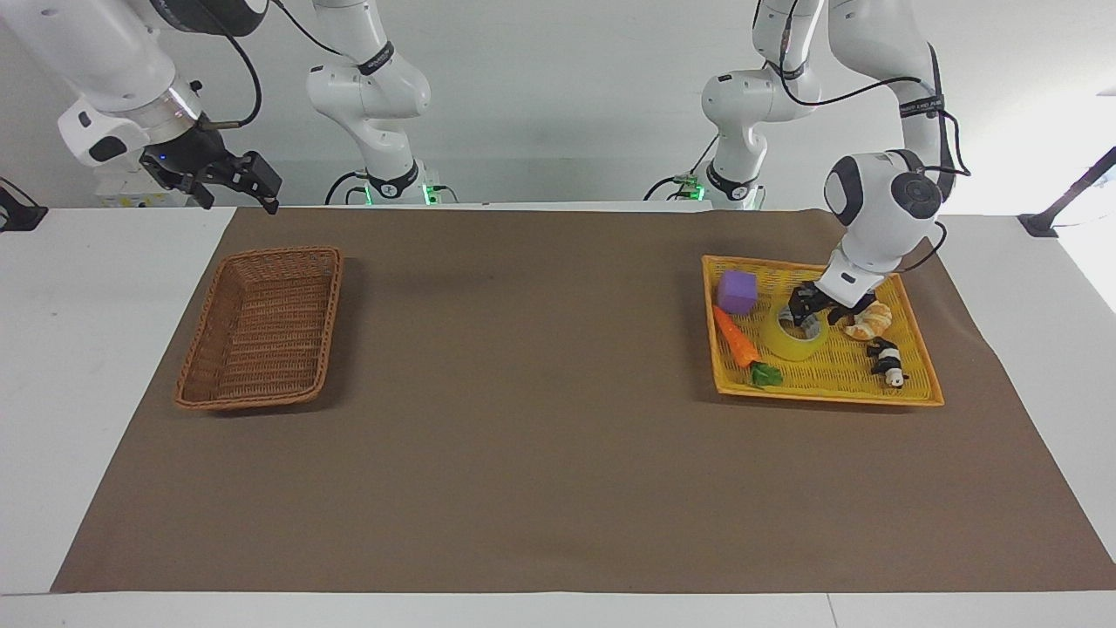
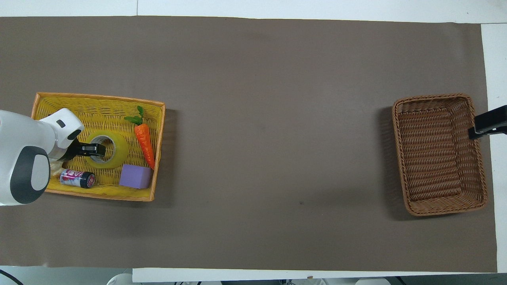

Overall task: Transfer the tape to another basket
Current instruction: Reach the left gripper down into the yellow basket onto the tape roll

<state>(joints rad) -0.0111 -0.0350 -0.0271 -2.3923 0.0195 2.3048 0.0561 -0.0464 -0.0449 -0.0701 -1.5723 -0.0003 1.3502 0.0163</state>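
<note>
The yellow tape (image 1: 789, 345) (image 2: 119, 148) lies flat in the middle of the yellow woven tray (image 1: 828, 385) (image 2: 99, 103) at the left arm's end of the table. My left gripper (image 1: 806, 316) (image 2: 97, 149) is down at the roll, on the part of its rim toward the croissant. The brown wicker basket (image 1: 261, 327) (image 2: 435, 154) sits at the right arm's end with nothing in it. My right gripper (image 1: 235, 183) (image 2: 477, 128) waits open in the air by that basket's outer edge, holding nothing.
In the yellow tray around the tape lie a purple cube (image 1: 738, 290), a toy carrot (image 1: 735, 338), a croissant (image 1: 869, 321), a small panda figure (image 1: 888, 361) and a drink can (image 2: 77, 178). A brown mat (image 1: 540, 419) covers the table between the two containers.
</note>
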